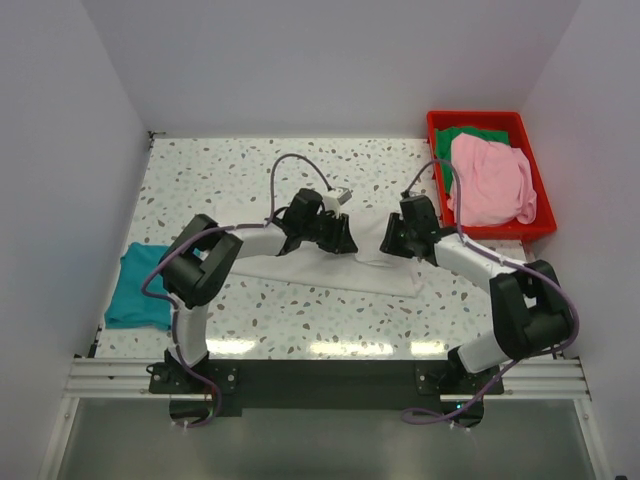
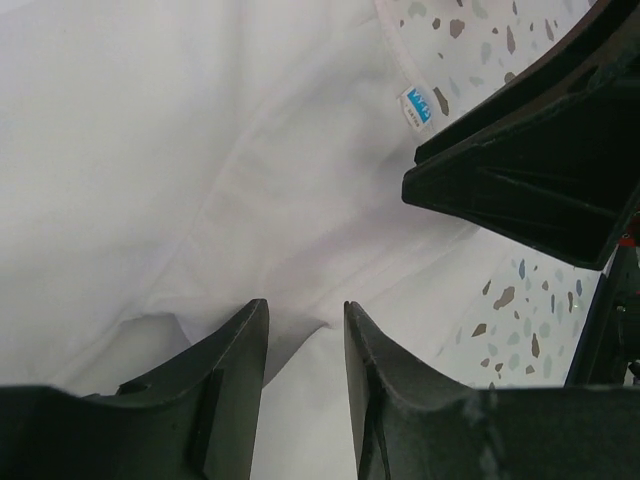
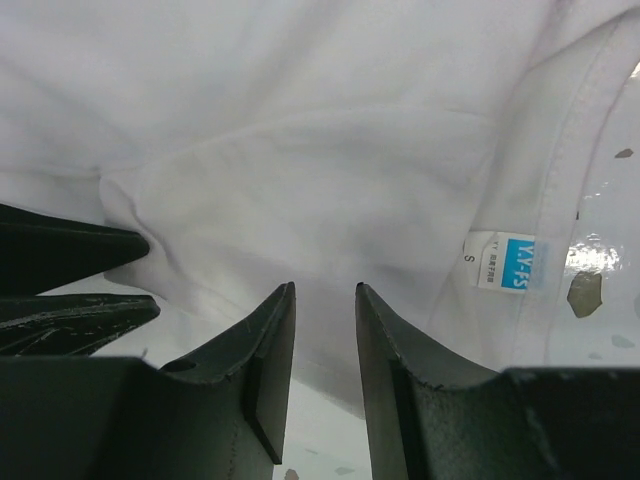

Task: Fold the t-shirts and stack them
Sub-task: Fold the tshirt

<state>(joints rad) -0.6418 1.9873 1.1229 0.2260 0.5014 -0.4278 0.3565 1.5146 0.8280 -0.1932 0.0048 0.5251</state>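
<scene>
An off-white t-shirt (image 1: pixel 340 273) lies flat mid-table, its neck label (image 3: pixel 503 262) showing near the collar. My left gripper (image 1: pixel 345 240) and right gripper (image 1: pixel 388 243) hover close together over the shirt's right-hand part, tips facing each other. In the left wrist view the left gripper (image 2: pixel 305 303) has its jaws a finger-width apart over a raised crease of the white cloth (image 2: pixel 200 150). The right gripper (image 3: pixel 325 287) stands likewise parted above the cloth, nothing pinched. A teal t-shirt (image 1: pixel 140 287) lies folded at the left edge. A pink t-shirt (image 1: pixel 490 180) and a green one (image 1: pixel 466 138) sit in the bin.
A red plastic bin (image 1: pixel 440 125) stands at the back right corner. White walls close the table on three sides. The speckled tabletop (image 1: pixel 220 170) shows behind the arms. The arms' bases sit on the metal rail (image 1: pixel 320 375) at the near edge.
</scene>
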